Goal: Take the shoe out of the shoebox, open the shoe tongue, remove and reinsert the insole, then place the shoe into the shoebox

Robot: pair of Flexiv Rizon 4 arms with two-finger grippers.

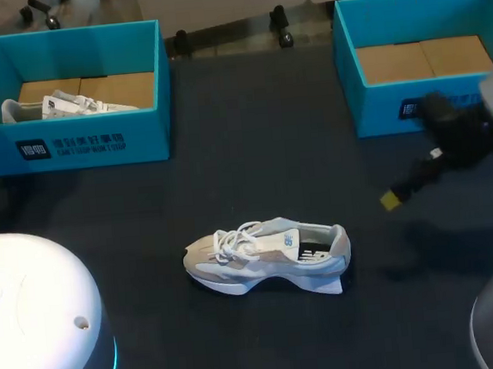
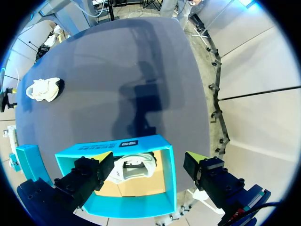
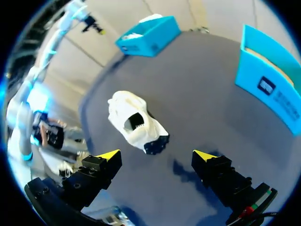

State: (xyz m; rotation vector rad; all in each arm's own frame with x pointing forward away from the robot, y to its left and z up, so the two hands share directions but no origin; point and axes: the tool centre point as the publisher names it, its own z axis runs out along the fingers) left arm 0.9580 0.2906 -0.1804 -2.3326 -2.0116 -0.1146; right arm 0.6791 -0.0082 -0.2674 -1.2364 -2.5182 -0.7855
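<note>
My left fingers (image 2: 91, 173) stand wide apart over a blue shoebox (image 2: 117, 143) with a white shoe (image 2: 134, 168) inside. A second shoe (image 2: 43, 89) lies far off on the dark tabletop (image 2: 117, 70).

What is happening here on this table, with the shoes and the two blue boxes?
One shoe lies out on the table, between the boxes, and nothing holds it. The right gripper is open, with this shoe just ahead of it and not touching. The left gripper hangs open above the left shoebox, where a second shoe lies. The right shoebox shows only its cardboard floor.
</note>
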